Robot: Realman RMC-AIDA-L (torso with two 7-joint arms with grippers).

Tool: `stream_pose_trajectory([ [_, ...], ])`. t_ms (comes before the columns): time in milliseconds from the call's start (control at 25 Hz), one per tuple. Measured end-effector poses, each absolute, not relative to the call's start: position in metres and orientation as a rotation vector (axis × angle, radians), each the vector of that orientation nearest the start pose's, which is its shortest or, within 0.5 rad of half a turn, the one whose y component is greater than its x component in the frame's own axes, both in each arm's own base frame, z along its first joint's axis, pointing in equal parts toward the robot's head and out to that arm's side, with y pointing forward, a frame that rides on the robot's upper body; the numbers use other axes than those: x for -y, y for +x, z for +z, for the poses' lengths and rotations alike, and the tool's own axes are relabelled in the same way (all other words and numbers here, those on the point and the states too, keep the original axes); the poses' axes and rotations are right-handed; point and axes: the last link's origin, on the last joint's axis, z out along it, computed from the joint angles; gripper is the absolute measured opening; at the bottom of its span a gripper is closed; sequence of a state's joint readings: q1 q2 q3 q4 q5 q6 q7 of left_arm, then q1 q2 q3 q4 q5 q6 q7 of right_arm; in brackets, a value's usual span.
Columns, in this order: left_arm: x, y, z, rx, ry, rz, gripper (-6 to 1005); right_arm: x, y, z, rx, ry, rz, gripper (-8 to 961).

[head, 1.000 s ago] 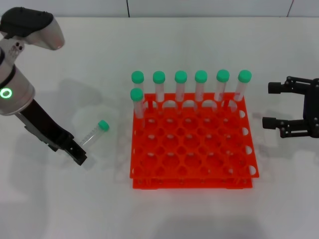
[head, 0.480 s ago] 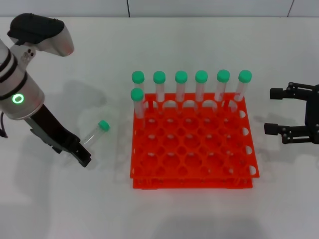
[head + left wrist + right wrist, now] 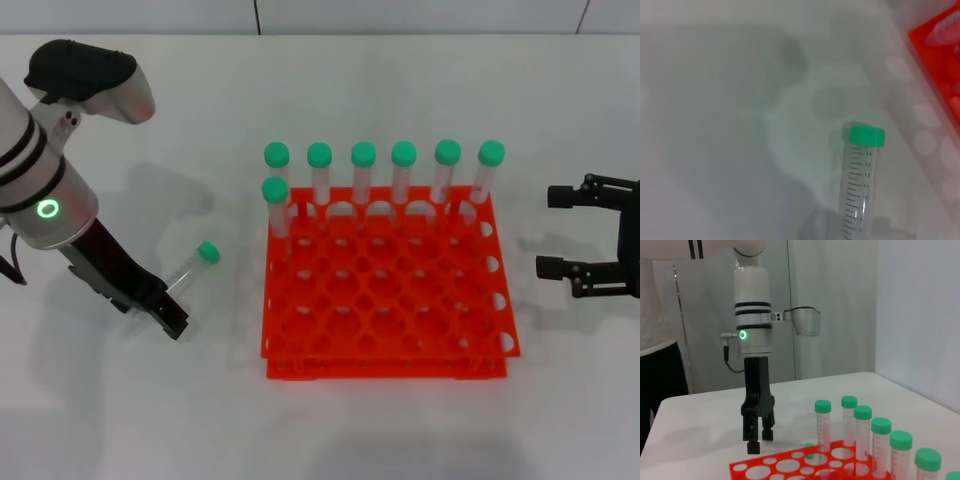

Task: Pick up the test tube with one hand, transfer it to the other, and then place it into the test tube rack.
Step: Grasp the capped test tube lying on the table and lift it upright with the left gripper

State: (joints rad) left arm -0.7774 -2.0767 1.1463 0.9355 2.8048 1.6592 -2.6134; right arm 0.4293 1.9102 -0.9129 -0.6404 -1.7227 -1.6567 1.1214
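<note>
The test tube (image 3: pixel 190 270) lies on the white table left of the rack, its green cap (image 3: pixel 207 252) pointing toward the rack. It also shows in the left wrist view (image 3: pixel 860 190), lying flat. My left gripper (image 3: pixel 170 318), on the arm with the green ring, is low over the table at the tube's bottom end. Its fingers stand a little apart in the right wrist view (image 3: pixel 759 439) and hold nothing. My right gripper (image 3: pixel 558 232) is open and empty, right of the orange-red test tube rack (image 3: pixel 385 368).
Several green-capped tubes (image 3: pixel 362 175) stand upright in the rack's back row, and one more (image 3: pixel 275 205) stands in the second row at its left. The rack's other holes are free. The rack's corner shows in the left wrist view (image 3: pixel 940 55).
My left arm has shifted right, toward the lying tube, and its gripper has edged closer to the tube's bottom end. My right gripper has drifted slightly right and down.
</note>
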Motion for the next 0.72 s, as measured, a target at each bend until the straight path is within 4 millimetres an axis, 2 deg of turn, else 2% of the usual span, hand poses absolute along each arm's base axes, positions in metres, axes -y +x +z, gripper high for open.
stream_pose_trajectory([
  [640,-0.3584,-0.2307,-0.0045,1.379,-2.445,0.794,654,-0.3094,0.2867,0.0493,-0.235,-2.741,0.696,841],
  [720,-0.3575,-0.2315,-0.0054,1.379,-2.446,0.807,557,-0.3095,0.2865,0.0493,-0.236,-2.738,0.7,841],
])
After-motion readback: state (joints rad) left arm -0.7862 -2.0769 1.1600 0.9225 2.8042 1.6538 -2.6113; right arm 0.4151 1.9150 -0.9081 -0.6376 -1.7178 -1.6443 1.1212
